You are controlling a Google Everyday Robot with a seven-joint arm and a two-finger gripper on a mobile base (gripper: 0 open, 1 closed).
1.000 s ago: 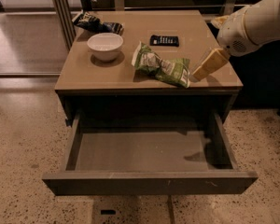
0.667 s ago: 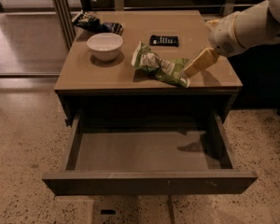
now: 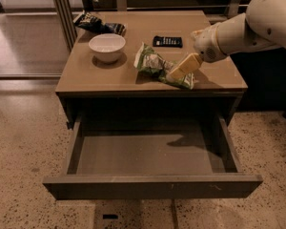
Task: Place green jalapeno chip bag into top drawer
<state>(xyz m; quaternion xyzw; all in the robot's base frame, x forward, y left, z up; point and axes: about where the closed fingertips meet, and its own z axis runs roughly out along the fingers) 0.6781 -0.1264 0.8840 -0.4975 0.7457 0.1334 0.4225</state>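
Leftward since the earlier frame, our gripper (image 3: 183, 67) now sits over the right end of the green jalapeno chip bag (image 3: 150, 62), lying on the table (image 3: 86, 75) at upper centre; it has not clamped yet. We judge that end the nearest to our arm (image 3: 238, 30), hence the approach. Its long axis runs upper left to lower right, above the open top drawer (image 3: 143, 155)
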